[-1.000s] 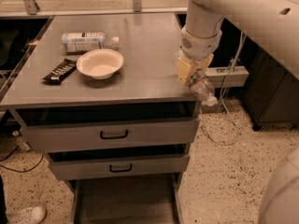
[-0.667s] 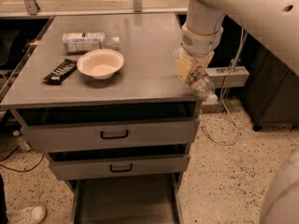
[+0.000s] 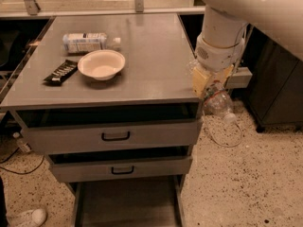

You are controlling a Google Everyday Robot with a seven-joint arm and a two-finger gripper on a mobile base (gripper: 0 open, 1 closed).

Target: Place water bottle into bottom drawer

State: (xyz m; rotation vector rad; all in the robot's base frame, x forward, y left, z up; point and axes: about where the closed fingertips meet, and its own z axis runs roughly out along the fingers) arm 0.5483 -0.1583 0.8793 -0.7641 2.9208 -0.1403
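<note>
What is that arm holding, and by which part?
The gripper, right of the cabinet, holds the water bottle around its middle, with its cap pointing down.

The room is dim and looks a bit brown. Soft light from above makes the table top (image 3: 156,46) pale near the upper middle. Dark shadow sits above the grey drawers (image 3: 71,138) and in the bottom drawer (image 3: 128,205). Right of the middle, the gripper (image 3: 211,90) clasps the water bottle (image 3: 220,104), which shines a little.
</note>
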